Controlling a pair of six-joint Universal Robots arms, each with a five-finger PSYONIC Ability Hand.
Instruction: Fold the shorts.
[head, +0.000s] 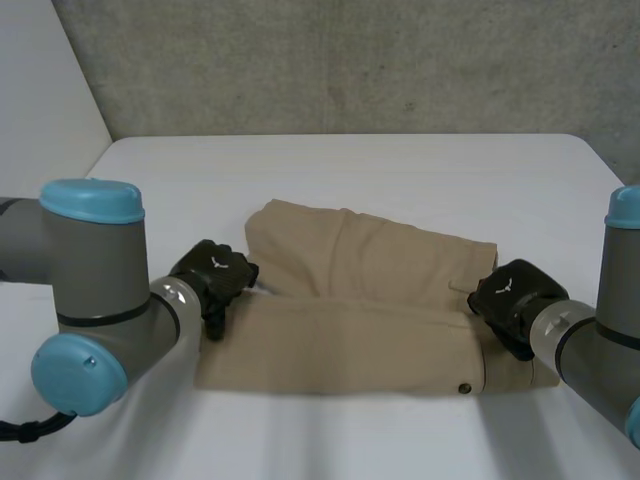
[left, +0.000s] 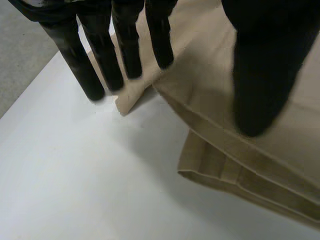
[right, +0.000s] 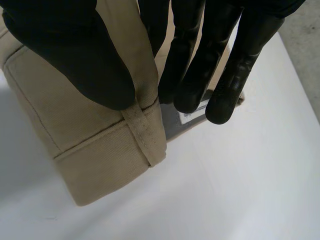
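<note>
Grey arms with blue caps frame the shot up close, left arm (head: 90, 300) and right arm (head: 610, 330), both reaching in over the white table (head: 400, 170). Mid-table lie the tan shorts (head: 370, 290), spread sideways with the near half doubled over.

They look like light, soft cotton, limp in the legs but stiffer along the stitched waistband (right: 100, 145) and the hem (left: 240, 170). Those firm edges are the places to grab, I'd say.

Out at the leg end, the left hand (head: 213, 273) is open, with straight fingers (left: 112, 65) by the edge of the cloth and its thumb over the top, not pinching it. Over at the waist end, the right hand (head: 512, 293) nips the waistband between thumb and fingers (right: 235, 75), right beside a belt loop (right: 142, 132). A small button (head: 463, 387) shows on the near edge.
</note>
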